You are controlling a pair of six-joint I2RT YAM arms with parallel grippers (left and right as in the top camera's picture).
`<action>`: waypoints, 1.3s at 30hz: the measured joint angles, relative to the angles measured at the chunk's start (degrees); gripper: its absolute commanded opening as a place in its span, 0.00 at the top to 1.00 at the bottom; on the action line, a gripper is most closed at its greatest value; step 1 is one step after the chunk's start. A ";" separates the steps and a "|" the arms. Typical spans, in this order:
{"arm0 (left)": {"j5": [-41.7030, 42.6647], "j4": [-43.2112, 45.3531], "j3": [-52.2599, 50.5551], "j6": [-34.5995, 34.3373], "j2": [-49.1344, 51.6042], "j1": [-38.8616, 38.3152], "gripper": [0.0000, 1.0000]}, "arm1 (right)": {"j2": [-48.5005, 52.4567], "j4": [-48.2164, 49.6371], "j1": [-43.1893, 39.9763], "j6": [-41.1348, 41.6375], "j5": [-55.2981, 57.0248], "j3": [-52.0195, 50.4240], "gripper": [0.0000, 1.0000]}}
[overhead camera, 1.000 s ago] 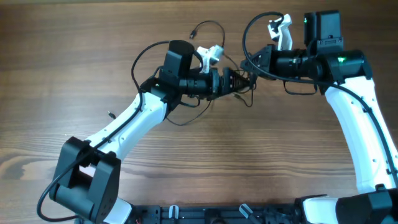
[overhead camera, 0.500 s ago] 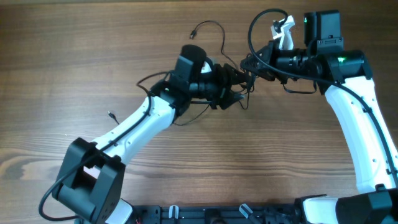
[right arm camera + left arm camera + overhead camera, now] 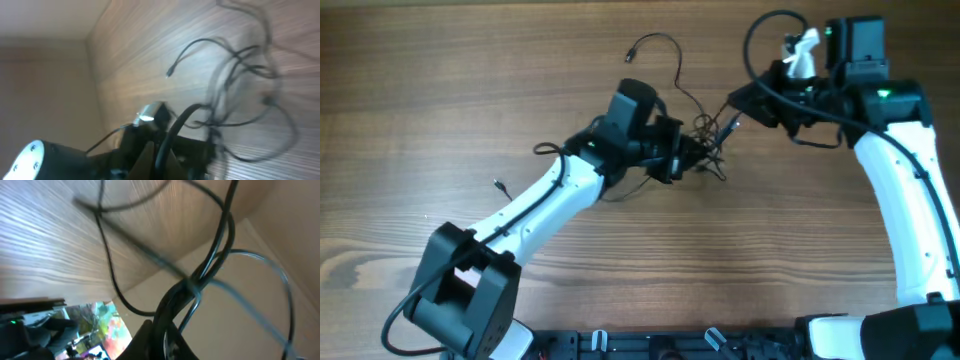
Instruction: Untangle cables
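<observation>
The cables [image 3: 708, 140] are thin black strands knotted in a small tangle at the table's middle. One strand loops up to a plug end [image 3: 631, 52]. My left gripper [image 3: 698, 152] reaches into the tangle from the left. In the left wrist view my left gripper [image 3: 167, 332] is shut on a bunch of strands [image 3: 220, 245] that rise from between its fingers. My right gripper [image 3: 732, 103] sits just up and right of the tangle. In the right wrist view my right gripper [image 3: 162, 150] is shut on one strand leading to the blurred tangle [image 3: 240, 85].
A small loose plug end [image 3: 498, 184] lies on the wooden table [image 3: 440, 90] left of my left arm. A thick black arm cable [image 3: 767, 25] loops above my right wrist. A dark rail [image 3: 650, 345] runs along the front edge.
My left gripper moved down into the tangle and went from open to shut on the strands. My right gripper drew back to the right, stretching its strand.
</observation>
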 measured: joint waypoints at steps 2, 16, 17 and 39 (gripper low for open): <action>0.20 -2.89 0.26 2.82 -0.09 2.27 0.88 | 0.15 -2.78 -2.29 -2.91 0.11 -0.13 0.96; 6.49 3.85 -0.28 26.51 -0.13 11.19 0.23 | 0.17 -8.66 -2.82 -30.01 5.79 -0.26 0.96; 8.35 6.23 -0.37 29.66 -0.13 10.97 0.19 | 0.17 -9.33 -2.12 -37.86 0.44 -0.26 0.96; 12.76 14.32 -0.33 4.83 -0.13 10.93 0.64 | 0.17 -11.87 8.41 -68.06 -18.78 -0.26 0.95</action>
